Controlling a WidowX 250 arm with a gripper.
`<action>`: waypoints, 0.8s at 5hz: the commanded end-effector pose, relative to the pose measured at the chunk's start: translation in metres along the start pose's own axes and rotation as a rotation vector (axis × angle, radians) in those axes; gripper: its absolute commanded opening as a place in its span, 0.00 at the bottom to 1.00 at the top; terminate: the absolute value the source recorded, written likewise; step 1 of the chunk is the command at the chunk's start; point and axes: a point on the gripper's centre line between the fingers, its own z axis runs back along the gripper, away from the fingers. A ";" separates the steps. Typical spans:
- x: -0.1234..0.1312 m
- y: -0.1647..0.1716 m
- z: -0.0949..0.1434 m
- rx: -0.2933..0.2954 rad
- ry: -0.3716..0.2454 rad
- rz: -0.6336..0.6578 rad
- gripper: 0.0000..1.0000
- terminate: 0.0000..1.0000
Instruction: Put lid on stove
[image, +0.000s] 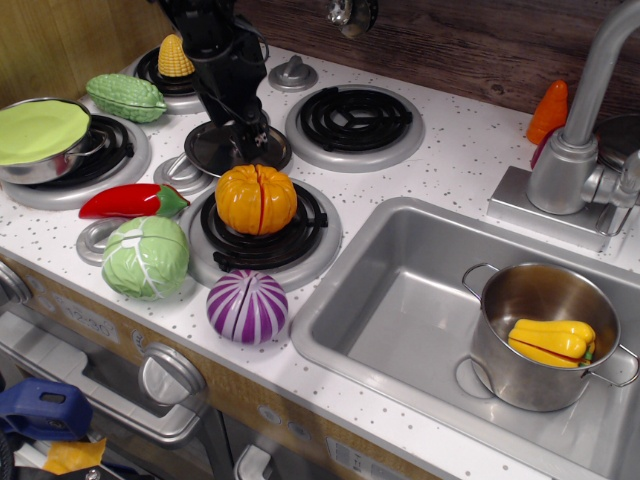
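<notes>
The steel lid (204, 150) lies flat on the white speckled stove (450, 170), in the middle between the four burners. My black gripper (247, 143) reaches straight down onto the lid's centre and hides its knob. Its fingertips are at the lid's surface, and I cannot tell whether they have closed on the knob. The back right burner (354, 120) is bare. An orange pumpkin (256, 198) sits on the front right burner, just in front of the lid.
Corn (176, 55) and a pot with a green plate (45, 135) occupy the left burners, with a green gourd between them. A red pepper (130, 201), a cabbage (146, 257) and a purple onion (247, 305) lie in front. The sink (400, 300) at right holds a steel pot (545, 335).
</notes>
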 end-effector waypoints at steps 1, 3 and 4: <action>0.009 0.014 0.008 0.012 -0.027 -0.006 1.00 0.00; 0.011 0.016 0.013 0.009 -0.005 0.005 0.00 0.00; 0.013 0.017 0.023 0.022 0.013 0.009 0.00 0.00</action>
